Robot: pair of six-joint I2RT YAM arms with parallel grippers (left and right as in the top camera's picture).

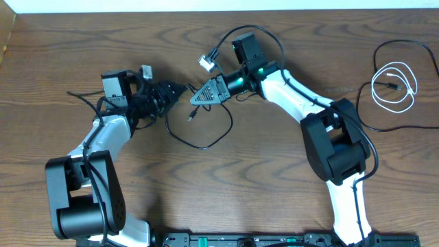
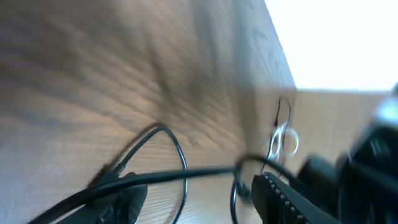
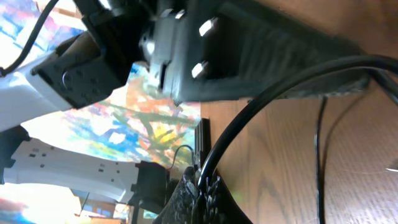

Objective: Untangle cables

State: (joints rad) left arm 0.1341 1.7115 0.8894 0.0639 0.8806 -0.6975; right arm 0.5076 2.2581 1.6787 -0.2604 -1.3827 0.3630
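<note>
A thin black cable [image 1: 206,145] loops over the wooden table's middle, its small plug end [image 1: 193,116] lying beside the loop. My right gripper [image 1: 197,97] is shut on this cable, which runs into its closed fingertips [image 3: 202,186]. My left gripper [image 1: 180,92] faces it tip to tip. The left jaws stand apart, and the black cable [image 2: 186,174] stretches across the gap between the left gripper's [image 2: 199,205] fingers. The white cable [image 1: 394,86] lies coiled at the far right, apart from both grippers, and also shows small in the left wrist view [image 2: 283,140].
Another thin black cord [image 1: 381,51] curves around the white coil at the right edge. The arms' own thicker wires, one with a white connector [image 1: 206,62], arch above the grippers. The table's far edge [image 1: 219,9] runs along the top.
</note>
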